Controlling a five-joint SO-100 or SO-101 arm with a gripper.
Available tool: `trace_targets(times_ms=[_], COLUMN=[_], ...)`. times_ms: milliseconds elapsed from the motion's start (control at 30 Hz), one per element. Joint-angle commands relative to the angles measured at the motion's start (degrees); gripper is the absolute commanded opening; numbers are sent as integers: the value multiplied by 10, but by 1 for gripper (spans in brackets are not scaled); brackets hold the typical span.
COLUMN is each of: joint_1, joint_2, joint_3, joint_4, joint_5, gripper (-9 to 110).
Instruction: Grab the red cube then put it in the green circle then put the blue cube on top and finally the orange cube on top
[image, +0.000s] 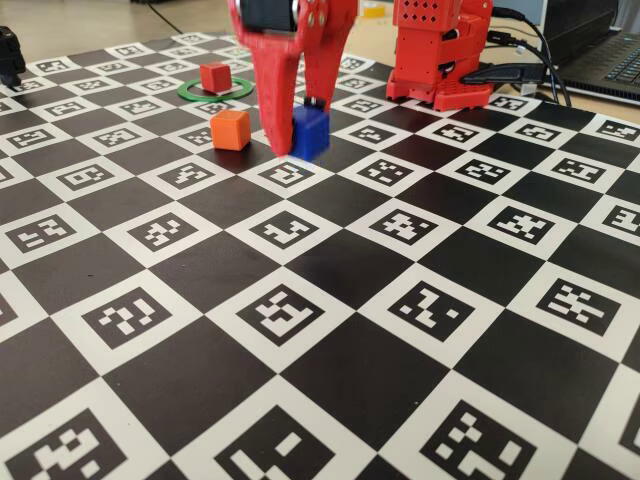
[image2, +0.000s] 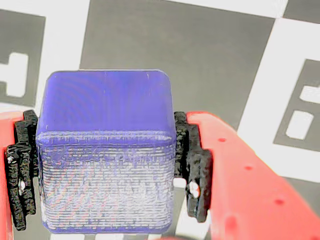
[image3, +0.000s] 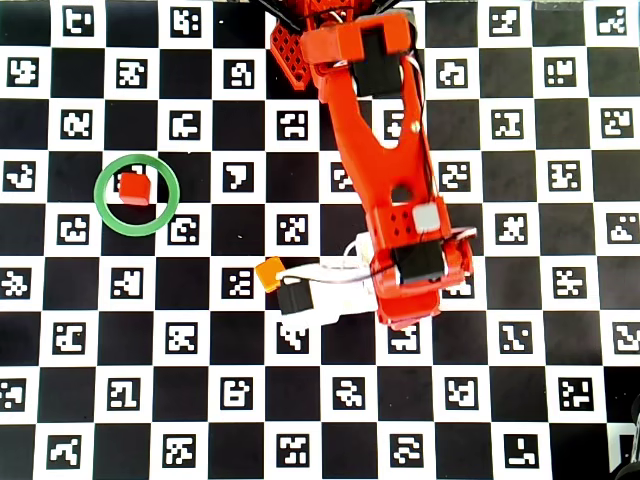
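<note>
The red cube (image: 215, 76) sits inside the green circle (image: 190, 93) at the far left; in the overhead view the cube (image3: 134, 187) lies at about the circle's (image3: 137, 232) centre. My gripper (image: 300, 140) is shut on the blue cube (image: 310, 132), low over the board. In the wrist view the blue cube (image2: 105, 150) fills the gap between the black pads (image2: 192, 165) of the gripper (image2: 106, 165). The orange cube (image: 230, 129) stands just left of the gripper, apart from it. In the overhead view the orange cube (image3: 269, 273) shows, and the arm hides the blue cube.
The arm's red base (image: 440, 50) stands at the back right. A laptop (image: 600, 55) and cables lie beyond the board's far right edge. A black object (image: 8, 50) sits at the far left edge. The checkered marker board (image: 330, 330) covers the table.
</note>
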Motion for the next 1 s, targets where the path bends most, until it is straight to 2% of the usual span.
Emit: trace_targets(times_ms=[0, 333, 700, 967], joint_1=[33, 166, 397, 517], joint_2=[135, 237, 232, 163], joint_3=[-14, -38, -15, -39], joint_4=[43, 157, 123, 80], joint_5=[-32, -156, -313, -388], gripper=[7, 6, 6, 6])
